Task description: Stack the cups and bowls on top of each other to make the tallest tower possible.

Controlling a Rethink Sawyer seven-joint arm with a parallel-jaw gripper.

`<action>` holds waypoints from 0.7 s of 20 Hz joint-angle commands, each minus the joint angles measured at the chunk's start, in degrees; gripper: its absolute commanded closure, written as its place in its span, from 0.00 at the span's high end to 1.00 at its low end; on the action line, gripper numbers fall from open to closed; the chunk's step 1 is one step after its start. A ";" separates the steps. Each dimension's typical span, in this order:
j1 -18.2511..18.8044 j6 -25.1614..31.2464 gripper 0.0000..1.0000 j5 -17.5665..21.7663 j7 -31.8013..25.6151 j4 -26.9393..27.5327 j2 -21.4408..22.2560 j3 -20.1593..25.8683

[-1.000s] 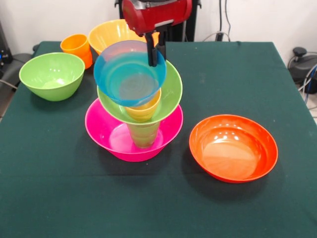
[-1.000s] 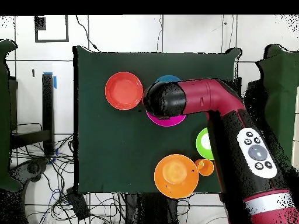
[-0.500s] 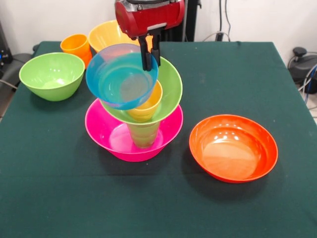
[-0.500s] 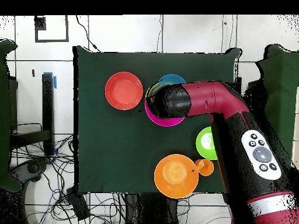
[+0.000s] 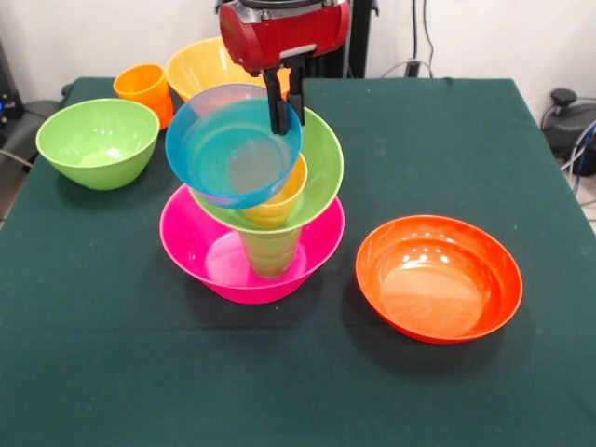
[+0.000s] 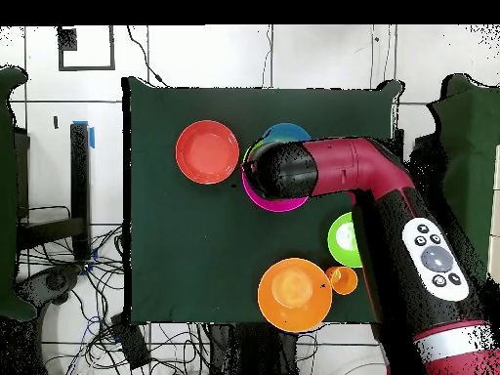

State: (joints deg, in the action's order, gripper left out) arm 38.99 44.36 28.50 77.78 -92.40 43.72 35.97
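Tower (image 5: 265,219), near table centre: large pink bowl (image 5: 200,247) as base, on the dark green table (image 5: 447,140); a green cup (image 5: 270,253) standing inside it; a yellow cup (image 5: 279,207) above that; a light green bowl (image 5: 321,168) flared around the yellow cup. Translucent blue bowl (image 5: 233,144): tilted with its mouth toward the camera, low against the light green bowl's rim and over the yellow cup; whether it rests on them or hangs free cannot be told. Gripper (image 5: 286,98): clenched on the blue bowl's right rim, one finger inside and one outside. Unstacked: red-orange bowl (image 5: 438,277) well apart on the table; second light green bowl (image 5: 98,142) near a far corner; orange cup (image 5: 144,88) and yellow-orange bowl (image 5: 209,63) just beside each other at the far edge. Overhead, the arm (image 6: 391,210) covers most of the tower. Progress, as judged: four pieces stacked, a fifth being placed but not released; four pieces remain.
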 commanded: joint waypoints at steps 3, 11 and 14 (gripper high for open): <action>-1.49 -1.91 0.00 1.07 0.86 -5.76 -0.02 -0.29; -1.88 -1.22 0.00 1.05 -0.05 -4.27 0.94 0.29; -1.83 -2.30 0.00 1.68 -0.73 -3.95 0.95 0.67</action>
State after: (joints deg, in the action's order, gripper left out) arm 38.85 44.37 28.50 77.78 -93.88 45.28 35.98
